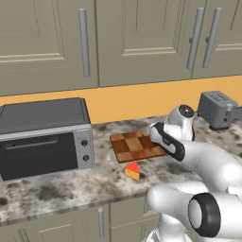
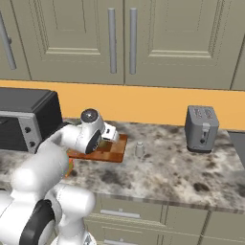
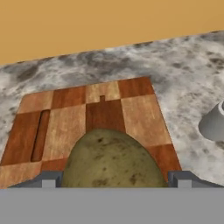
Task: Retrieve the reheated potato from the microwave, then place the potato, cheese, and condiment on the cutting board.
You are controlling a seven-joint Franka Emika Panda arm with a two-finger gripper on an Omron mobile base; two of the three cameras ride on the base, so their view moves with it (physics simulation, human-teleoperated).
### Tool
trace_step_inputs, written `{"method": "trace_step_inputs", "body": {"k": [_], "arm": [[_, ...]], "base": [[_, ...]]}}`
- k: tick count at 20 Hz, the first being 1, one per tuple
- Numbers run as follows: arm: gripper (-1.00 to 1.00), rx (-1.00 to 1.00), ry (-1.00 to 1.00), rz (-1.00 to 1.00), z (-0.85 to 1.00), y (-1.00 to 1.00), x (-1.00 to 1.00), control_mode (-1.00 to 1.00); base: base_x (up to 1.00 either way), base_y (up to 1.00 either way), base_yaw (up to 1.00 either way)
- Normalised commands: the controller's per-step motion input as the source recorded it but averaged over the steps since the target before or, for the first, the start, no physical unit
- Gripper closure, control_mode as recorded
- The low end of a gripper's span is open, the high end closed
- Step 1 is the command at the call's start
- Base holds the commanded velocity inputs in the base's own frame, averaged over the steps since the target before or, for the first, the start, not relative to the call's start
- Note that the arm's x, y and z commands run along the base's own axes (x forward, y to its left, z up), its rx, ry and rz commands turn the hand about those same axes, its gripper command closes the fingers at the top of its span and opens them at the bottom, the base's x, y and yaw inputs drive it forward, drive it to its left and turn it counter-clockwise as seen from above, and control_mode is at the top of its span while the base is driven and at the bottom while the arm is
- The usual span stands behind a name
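Observation:
The olive-brown potato (image 3: 111,159) fills the gap between my gripper's (image 3: 114,180) two fingertips, which are shut on it just above the near part of the checkered wooden cutting board (image 3: 105,109). In the left base view the board (image 1: 130,146) lies on the counter with my hand over its right end. The cheese (image 1: 133,170), a yellow-orange wedge with a red top, sits on the counter just in front of the board. The condiment, a small grey shaker (image 2: 139,150), stands to the right of the board (image 2: 114,153). The microwave is out of view.
A grey toaster oven (image 1: 45,137) with knobs stands left of the board. A grey toaster (image 2: 201,128) stands at the back right of the marbled counter (image 2: 182,167). Wall cabinets hang above an orange backsplash.

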Motion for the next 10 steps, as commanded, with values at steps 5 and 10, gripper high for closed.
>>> {"method": "trace_step_inputs", "body": {"k": [5,10], "arm": [[1.0,0.0,0.07,0.02,-0.32,-0.19,0.39,-1.0],[1.0,0.0,0.0,0.03,-0.37,0.0,0.38,-1.0]], "base": [[0.0,0.0,0.0],[0.0,0.0,0.0]]}}
